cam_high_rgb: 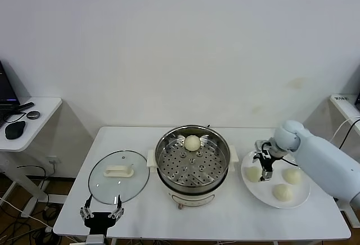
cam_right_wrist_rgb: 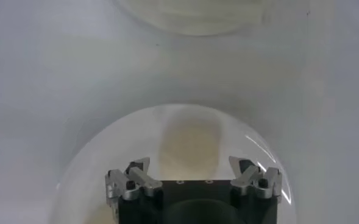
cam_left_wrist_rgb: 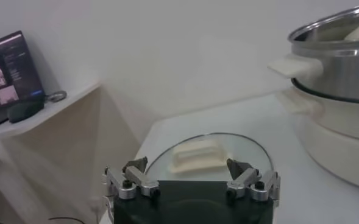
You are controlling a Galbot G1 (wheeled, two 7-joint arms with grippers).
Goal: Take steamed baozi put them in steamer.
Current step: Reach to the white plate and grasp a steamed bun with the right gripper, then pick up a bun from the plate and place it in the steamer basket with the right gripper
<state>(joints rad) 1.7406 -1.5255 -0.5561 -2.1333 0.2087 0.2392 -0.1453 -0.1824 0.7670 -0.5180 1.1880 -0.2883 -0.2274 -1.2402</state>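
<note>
The steel steamer stands mid-table with one cream-white baozi on its perforated tray at the back. Three more baozi lie on the white plate at the right: one at the left, one at the right and one at the front. My right gripper is open just above the left one. In the right wrist view that baozi lies just ahead of the open gripper, over the plate. My left gripper is open and empty at the table's front left.
The glass lid with a white handle lies left of the steamer, just ahead of the left gripper; it also shows in the left wrist view. The steamer's side is in that view. A side table stands at far left.
</note>
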